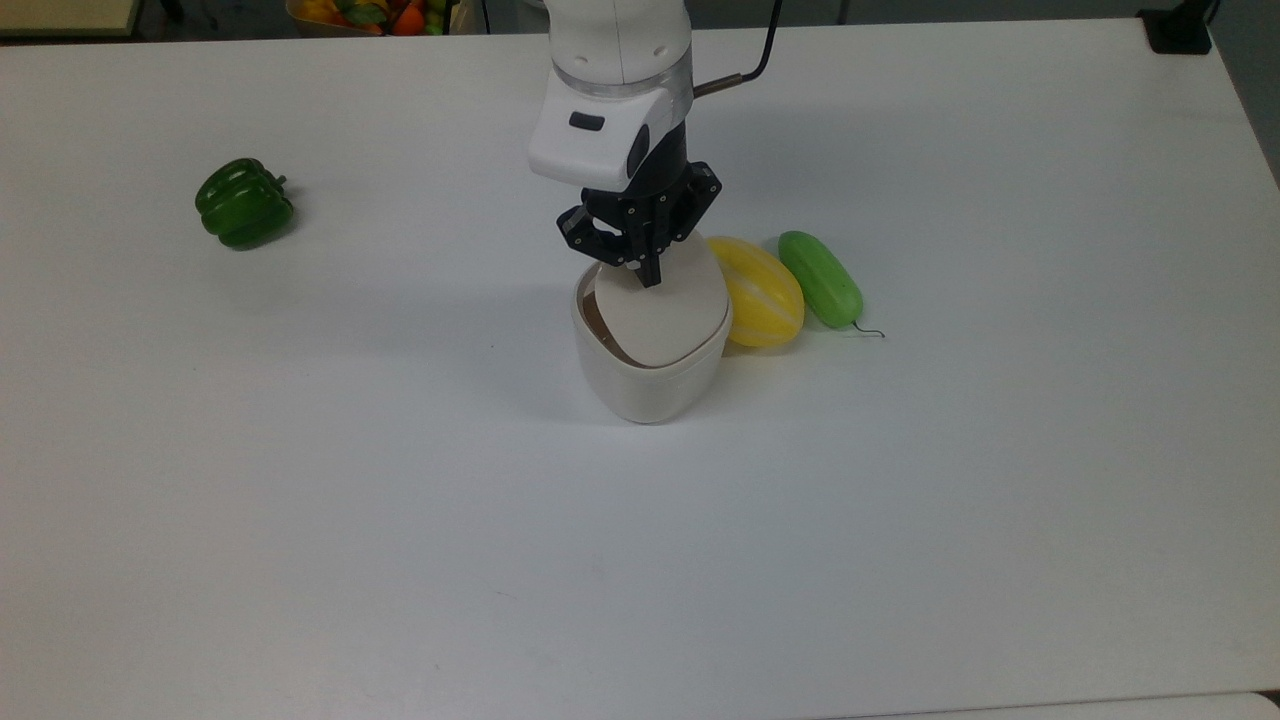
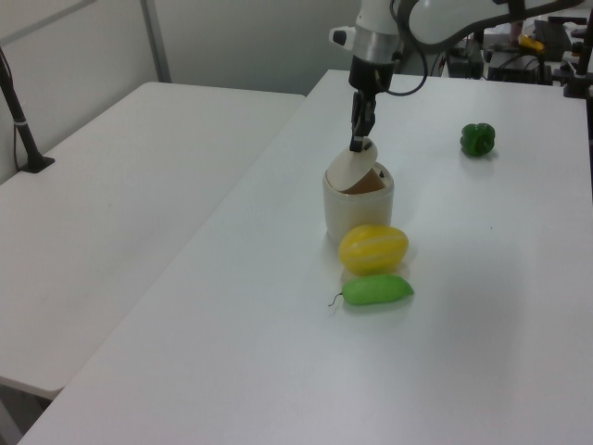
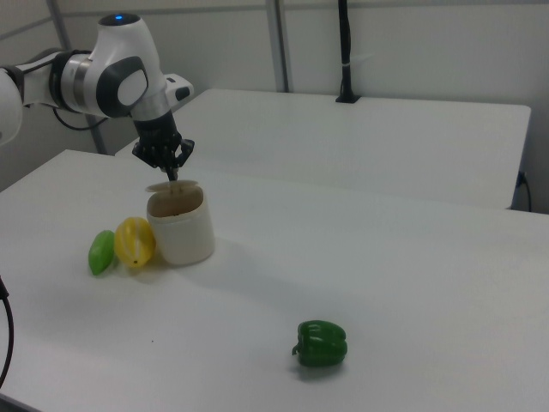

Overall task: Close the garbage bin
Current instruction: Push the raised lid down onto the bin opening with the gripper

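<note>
The garbage bin (image 1: 648, 385) is a cream-white tub in the middle of the white table. Its beige lid (image 1: 662, 312) lies tilted low over the opening, and a dark gap remains along the rim at the top view's left. My gripper (image 1: 649, 276) points down with its fingers shut together, the tips resting on the lid's far edge. In the left view the gripper (image 2: 357, 144) stands over the slanted lid (image 2: 351, 170) of the bin (image 2: 358, 211). The right view has the gripper (image 3: 172, 175) just above the bin (image 3: 183, 228).
A yellow fruit (image 1: 765, 293) touches the bin on the top view's right, with a green cucumber-like vegetable (image 1: 820, 278) beside it. A green bell pepper (image 1: 244, 203) lies far off at the top view's left. A fruit basket (image 1: 380, 14) sits beyond the table's far edge.
</note>
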Available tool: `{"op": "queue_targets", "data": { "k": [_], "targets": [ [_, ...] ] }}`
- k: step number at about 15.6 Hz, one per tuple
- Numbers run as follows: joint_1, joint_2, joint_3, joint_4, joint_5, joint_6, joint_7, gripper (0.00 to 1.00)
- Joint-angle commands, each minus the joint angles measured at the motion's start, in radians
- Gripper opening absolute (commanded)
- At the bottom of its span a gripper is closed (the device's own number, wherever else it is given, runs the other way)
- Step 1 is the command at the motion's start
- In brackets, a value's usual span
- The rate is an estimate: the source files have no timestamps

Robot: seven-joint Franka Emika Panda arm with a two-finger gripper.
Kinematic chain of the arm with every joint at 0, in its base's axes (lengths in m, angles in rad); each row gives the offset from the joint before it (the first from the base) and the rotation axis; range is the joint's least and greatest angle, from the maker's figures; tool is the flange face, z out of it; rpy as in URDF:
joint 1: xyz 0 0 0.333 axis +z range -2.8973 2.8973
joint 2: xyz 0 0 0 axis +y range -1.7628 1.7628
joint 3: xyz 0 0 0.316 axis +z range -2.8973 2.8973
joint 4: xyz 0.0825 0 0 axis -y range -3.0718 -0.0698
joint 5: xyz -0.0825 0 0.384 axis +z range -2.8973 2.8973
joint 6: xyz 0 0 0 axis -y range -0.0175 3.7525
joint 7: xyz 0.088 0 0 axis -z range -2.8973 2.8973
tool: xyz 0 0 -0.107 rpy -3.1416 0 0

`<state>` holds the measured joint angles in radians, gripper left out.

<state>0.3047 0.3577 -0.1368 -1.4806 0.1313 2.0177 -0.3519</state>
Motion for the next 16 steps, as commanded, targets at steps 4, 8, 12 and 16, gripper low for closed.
{"op": "queue_targets", "data": {
  "k": [4, 8, 12, 16],
  "targets": [
    [0.016, -0.002, -0.035, -0.052, -0.01, -0.016, -0.033, 0.0],
    [0.016, 0.024, -0.038, -0.052, -0.01, -0.016, -0.035, 0.0],
    [0.019, 0.044, -0.038, -0.052, -0.01, -0.011, -0.03, 0.0],
    [0.025, 0.076, -0.038, -0.049, -0.01, -0.002, -0.024, 0.0]
  ]
}}
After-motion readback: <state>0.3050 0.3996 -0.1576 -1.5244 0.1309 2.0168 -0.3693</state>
